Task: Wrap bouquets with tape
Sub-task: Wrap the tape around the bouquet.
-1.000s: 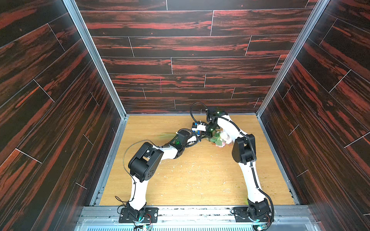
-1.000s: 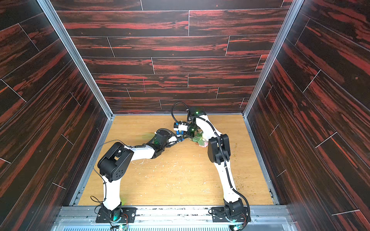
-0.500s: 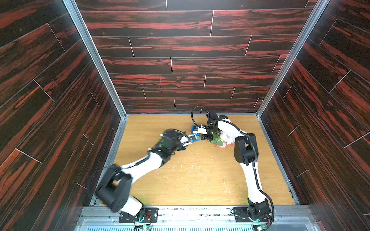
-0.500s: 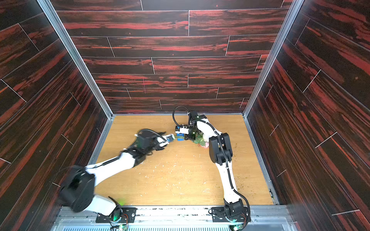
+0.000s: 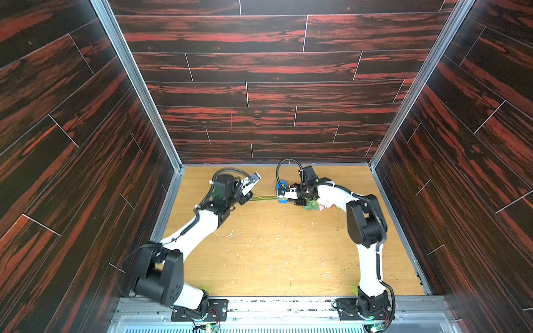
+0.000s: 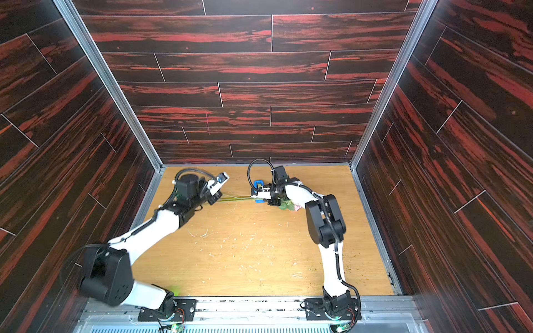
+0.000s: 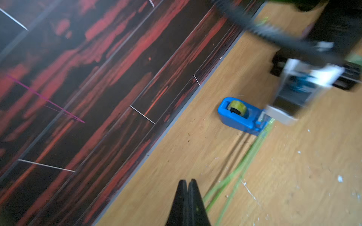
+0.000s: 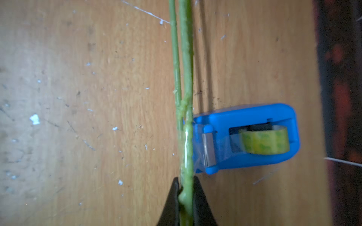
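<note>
Stems of the bouquets [image 8: 186,78] cross the cutter end of the tape dispenser [image 8: 254,115], pinched by the right gripper [image 8: 186,187] just beside it; left gripper [image 7: 188,183], farther off, has fingers [image 7: 181,195] pressed together (empty); wrapping seems barely begun; next, draw tape around them.

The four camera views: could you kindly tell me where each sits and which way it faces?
Both top views: high at the front, looking down on the table; left arm and right arm show whole.
Left wrist: behind the shut left gripper, facing the tape dispenser.
Right wrist: above the right gripper, shut on the stems, facing the table.
Both wrist views share dispenser and stems.
</note>
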Available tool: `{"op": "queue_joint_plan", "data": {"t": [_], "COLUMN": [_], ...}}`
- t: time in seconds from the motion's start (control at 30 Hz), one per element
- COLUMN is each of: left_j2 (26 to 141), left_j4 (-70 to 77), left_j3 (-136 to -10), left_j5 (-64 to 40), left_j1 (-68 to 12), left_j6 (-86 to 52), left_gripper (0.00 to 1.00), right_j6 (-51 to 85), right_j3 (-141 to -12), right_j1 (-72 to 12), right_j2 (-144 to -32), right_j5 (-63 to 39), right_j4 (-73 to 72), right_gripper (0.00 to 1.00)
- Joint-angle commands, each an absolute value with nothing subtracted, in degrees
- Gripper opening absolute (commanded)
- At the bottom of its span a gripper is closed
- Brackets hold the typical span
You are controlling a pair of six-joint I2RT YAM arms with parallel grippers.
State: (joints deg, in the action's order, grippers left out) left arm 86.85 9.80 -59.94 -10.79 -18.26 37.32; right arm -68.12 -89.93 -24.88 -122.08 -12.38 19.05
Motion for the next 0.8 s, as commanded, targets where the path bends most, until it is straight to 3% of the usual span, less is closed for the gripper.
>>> {"op": "queue_joint_plan", "data": {"t": [0.0,0.1,0.27,0.33,0.6,0.77], "left_j2": [89.61,92.31,96.58,99.53,115.1,121.7], "left_j4": [1.57,-3.51,-17.19,-24.44,-54.84,-59.02], "left_j3": [-64.72,-68.14,-75.36,-79.42,-99.3,-106.95], "left_j5": [-12.21,-13.57,-18.43,-20.28,-29.44,-31.88], "left_j1": [-18.02,-17.84,-17.84,-17.84,-17.84,-18.35], "left_j6": [37.12,38.51,42.04,44.36,53.9,54.09], "left_gripper": [0.01,0.04,0.42,0.51,0.73,0.75], "right_j6": [-72.04,-73.93,-76.58,-77.63,-85.17,-87.8], "right_j3": [-84.54,-79.34,-72.54,-69.42,-58.46,-54.69], "right_j1": [-25.71,-26.1,-26.76,-27.1,-27.94,-28.3], "right_j2": [-116.48,-114.59,-112.08,-110.89,-107.9,-107.21], "right_j5": [-14.66,-14.42,-13.6,-12.87,-10.33,-9.69], "right_j4": [2.88,-4.66,-13.93,-18.24,-35.43,-41.67], "right_gripper": [0.0,0.0,0.0,0.0,0.0,0.0]}}
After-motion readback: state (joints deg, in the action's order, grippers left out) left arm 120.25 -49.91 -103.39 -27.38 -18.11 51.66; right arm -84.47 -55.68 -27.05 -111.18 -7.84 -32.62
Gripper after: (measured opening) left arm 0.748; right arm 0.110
